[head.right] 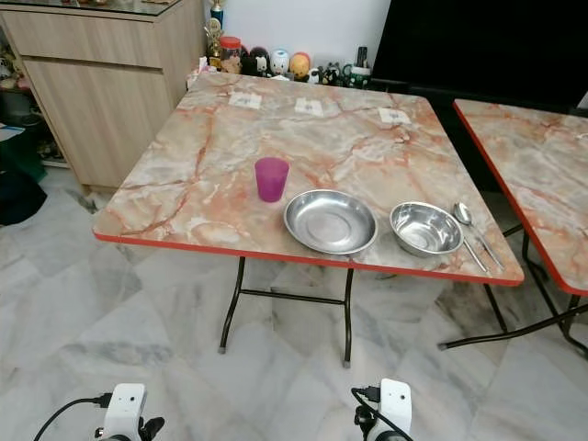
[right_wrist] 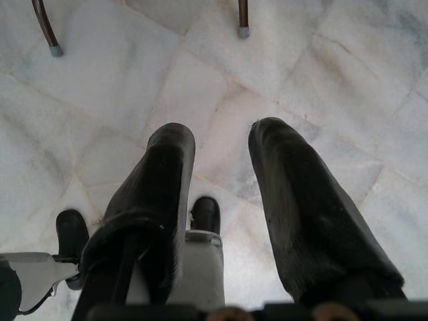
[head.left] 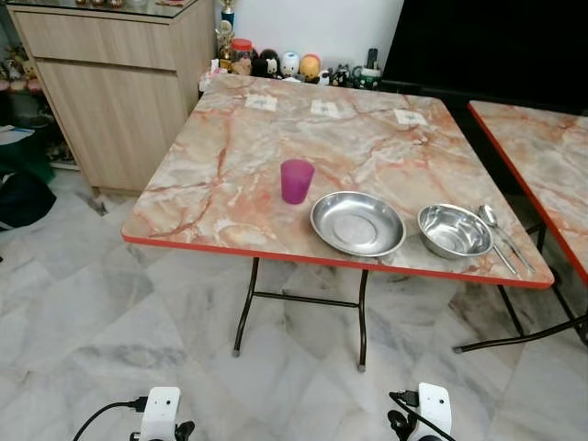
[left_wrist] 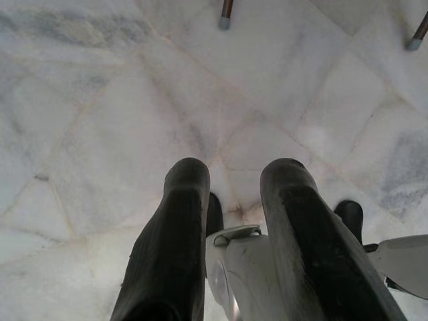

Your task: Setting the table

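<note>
On a marble-patterned folding table (head.left: 230, 147) with a red edge stand a purple plastic cup (head.left: 296, 180), a shallow steel plate (head.left: 357, 223) to its right, and a steel bowl (head.left: 454, 230) further right. A spoon (head.left: 488, 217) and another piece of cutlery lie by the bowl near the table's right corner. Both arms hang low over the floor, well short of the table. My left gripper (left_wrist: 231, 175) is open and holds nothing. My right gripper (right_wrist: 221, 137) is open too, with only floor tiles between its fingers.
A second marble table (head.left: 542, 156) stands close on the right. A wooden cabinet (head.left: 119, 83) is at the back left, with small figurines and jars (head.left: 276, 62) along the wall. The table's dark metal legs (head.left: 246, 308) stand on the marble floor ahead.
</note>
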